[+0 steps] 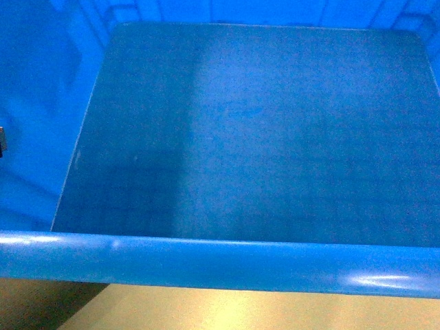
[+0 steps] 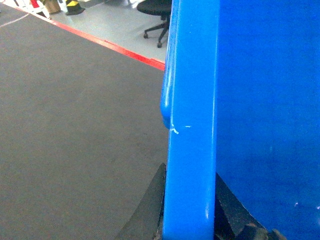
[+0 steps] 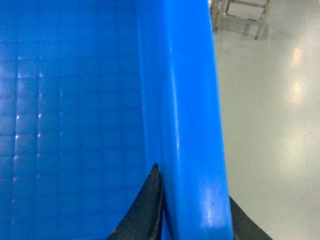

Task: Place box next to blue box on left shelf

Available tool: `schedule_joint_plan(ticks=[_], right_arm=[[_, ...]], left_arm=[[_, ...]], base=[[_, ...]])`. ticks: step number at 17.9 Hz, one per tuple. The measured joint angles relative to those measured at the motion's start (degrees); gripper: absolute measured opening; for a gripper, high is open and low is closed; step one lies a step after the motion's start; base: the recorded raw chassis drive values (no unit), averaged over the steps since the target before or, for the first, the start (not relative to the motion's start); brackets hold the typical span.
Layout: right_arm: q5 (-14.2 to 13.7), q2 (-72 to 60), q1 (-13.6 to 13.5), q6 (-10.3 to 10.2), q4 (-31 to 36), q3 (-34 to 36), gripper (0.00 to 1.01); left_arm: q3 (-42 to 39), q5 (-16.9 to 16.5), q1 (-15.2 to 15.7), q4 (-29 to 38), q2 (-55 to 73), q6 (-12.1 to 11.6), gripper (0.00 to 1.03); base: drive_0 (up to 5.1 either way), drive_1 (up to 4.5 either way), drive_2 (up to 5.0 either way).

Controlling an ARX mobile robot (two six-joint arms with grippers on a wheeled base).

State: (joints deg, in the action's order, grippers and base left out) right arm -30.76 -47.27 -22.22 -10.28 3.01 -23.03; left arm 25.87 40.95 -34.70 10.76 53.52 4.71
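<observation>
The box (image 1: 247, 137) fills the head view, lifted over the floor (image 2: 75, 125), no shelf visible yet. The left gripper (image 2: 190, 210) and right gripper (image 3: 192, 210) each clamp a side rim; better to carry it level, both arms together

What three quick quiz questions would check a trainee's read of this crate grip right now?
1. True or false: the blue crate holds parts.
2. What does the left gripper clamp? A) the crate's rim B) a shelf rail C) nothing
3. Fill in: in the left wrist view, a red ____ crosses the floor.

Key:
1. False; the crate's floor shows bare.
2. A; the right gripper straddles the rim of the opposite wall too.
3. Line.
</observation>
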Motion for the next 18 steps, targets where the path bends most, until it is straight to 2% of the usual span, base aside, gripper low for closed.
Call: schedule_joint_plan(ticks=[18], right_arm=[[0.00,0.00,0.00,0.04,-0.02,0.00,0.15]], left_arm=[[0.00,0.00,0.00,0.02,0.00,0.00,0.13]], base=[[-1.5,-1.54,-1.5]])
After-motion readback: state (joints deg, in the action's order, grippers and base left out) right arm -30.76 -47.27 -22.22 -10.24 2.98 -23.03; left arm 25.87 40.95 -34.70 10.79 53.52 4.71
